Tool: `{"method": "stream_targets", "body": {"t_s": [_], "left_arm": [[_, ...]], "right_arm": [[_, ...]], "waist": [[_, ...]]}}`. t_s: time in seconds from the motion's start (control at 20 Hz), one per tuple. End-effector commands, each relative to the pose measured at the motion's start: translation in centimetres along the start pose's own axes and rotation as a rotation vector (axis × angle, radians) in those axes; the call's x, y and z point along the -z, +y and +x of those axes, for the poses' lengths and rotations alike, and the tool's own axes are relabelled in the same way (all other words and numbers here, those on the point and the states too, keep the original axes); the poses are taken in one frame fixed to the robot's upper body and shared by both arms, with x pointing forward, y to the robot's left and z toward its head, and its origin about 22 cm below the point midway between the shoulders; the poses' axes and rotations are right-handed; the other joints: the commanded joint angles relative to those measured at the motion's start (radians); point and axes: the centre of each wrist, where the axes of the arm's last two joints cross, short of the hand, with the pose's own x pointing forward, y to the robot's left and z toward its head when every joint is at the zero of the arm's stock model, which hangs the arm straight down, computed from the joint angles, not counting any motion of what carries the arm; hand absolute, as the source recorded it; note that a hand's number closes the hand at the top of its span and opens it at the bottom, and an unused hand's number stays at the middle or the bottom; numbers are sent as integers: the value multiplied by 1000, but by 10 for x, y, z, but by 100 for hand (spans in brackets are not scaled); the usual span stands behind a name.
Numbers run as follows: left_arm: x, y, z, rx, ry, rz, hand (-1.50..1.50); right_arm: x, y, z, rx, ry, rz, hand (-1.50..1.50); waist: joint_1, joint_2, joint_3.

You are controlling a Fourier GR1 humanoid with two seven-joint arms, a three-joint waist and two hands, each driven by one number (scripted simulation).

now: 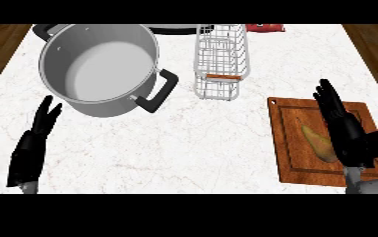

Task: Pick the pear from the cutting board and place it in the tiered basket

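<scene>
The yellow-green pear (pixel 318 142) lies on the brown wooden cutting board (pixel 291 146) by the counter's right edge. The right hand (pixel 345 128), fingers straight, hovers just beside it. White wire tiered basket (pixel 220 61) stands behind, bare marble between. The left hand (pixel 33 143) rests open at left.

A white marble counter (pixel 199 141) with faint veining fills the kitchen view, with dark wood floor (pixel 11 38) showing at both far corners.

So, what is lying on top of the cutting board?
The pear lies on the cutting board. The right hand is over the board's right part and hides the wood beneath it.
</scene>
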Motion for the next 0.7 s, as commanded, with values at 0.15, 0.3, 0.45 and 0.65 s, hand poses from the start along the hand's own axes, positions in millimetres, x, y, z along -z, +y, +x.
{"method": "stream_targets", "body": {"t_s": [0.15,0.3,0.45,0.65], "left_arm": [[18,-11,28,-146,22,-143,0],[6,-39,23,-217,70,-209,0],[23,-40,52,-294,107,-269,0],[11,-7,57,-311,117,-278,0]], "right_arm": [[5,42,41,38,-81,572,150],[23,-28,57,-613,-52,435,150],[12,4,13,-339,207,273,-150],[6,-16,23,-417,47,371,-150]], "waist": [[34,0,5],[28,-12,-22],[14,2,6],[19,-2,6]]}}
